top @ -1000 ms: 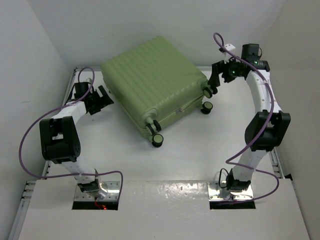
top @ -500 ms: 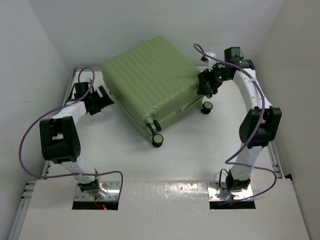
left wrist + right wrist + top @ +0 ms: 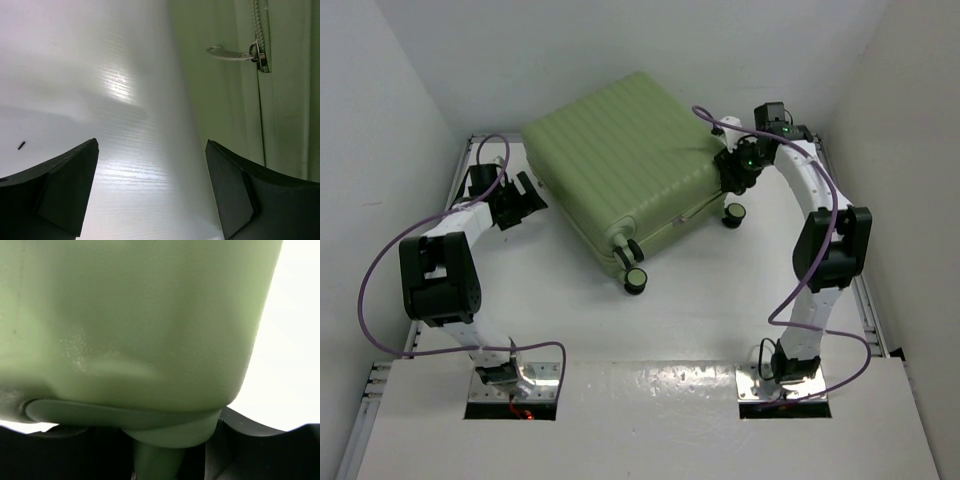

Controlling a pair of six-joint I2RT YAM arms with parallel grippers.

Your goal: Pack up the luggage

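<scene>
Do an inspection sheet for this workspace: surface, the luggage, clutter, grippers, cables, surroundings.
Surface: white table.
Job's things: luggage closed, lying flat, wheels toward the arms; zipper pull on its left side.
Clutter: one tiny dark speck on the table; nothing else seen.
Grippers: left gripper open, beside the luggage's left side, apart from it; right gripper close against its right corner by a wheel, open or shut unclear.
Cables: purple cables loop loose along both arms.
Surroundings: white walls on three sides.
</scene>
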